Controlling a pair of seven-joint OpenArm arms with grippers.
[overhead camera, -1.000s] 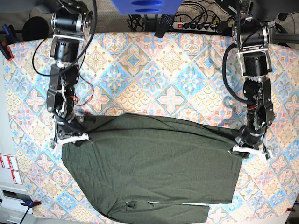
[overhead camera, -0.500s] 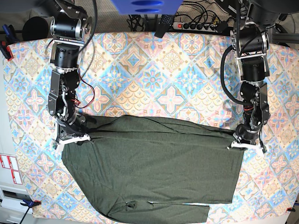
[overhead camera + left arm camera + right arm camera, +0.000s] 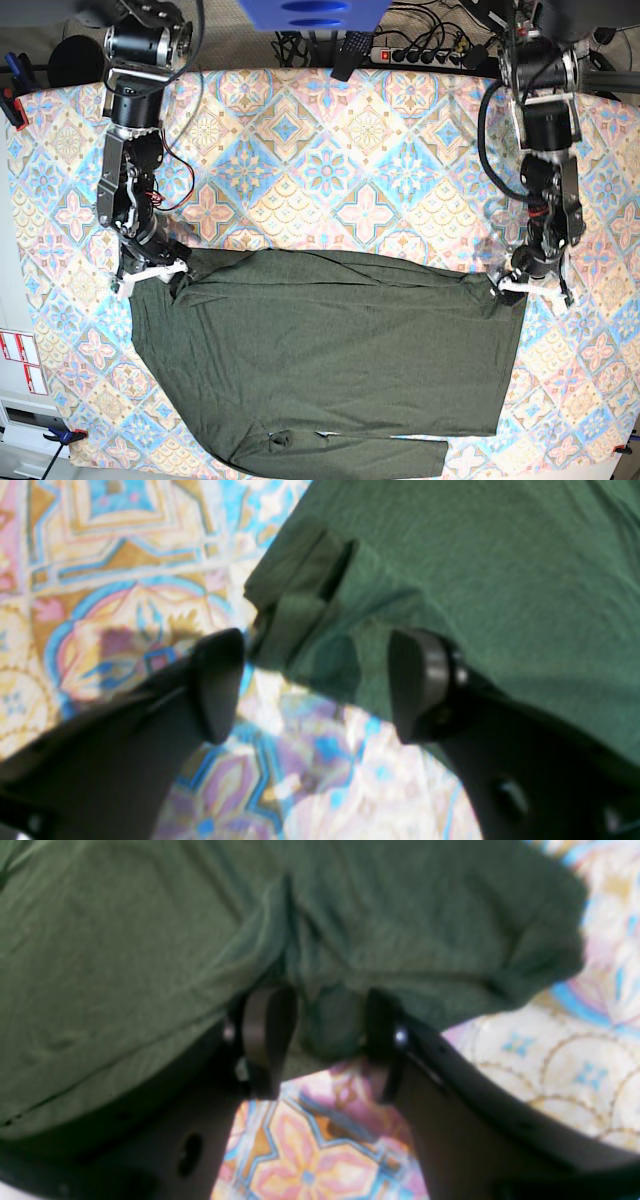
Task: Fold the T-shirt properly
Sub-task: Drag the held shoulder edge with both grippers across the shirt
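One T-shirt, olive green, spread flat on the patterned surface, its far edge about where it was a second ago; left hand and right hand, previously clamped on its corners, now parted, releasing them, this pull apparently complete.

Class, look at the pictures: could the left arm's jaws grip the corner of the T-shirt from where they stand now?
Probably yes. The left gripper stands with jaws apart right at the T-shirt corner, fabric edge lying between them on the patterned tablecloth. Nothing blocks the way.
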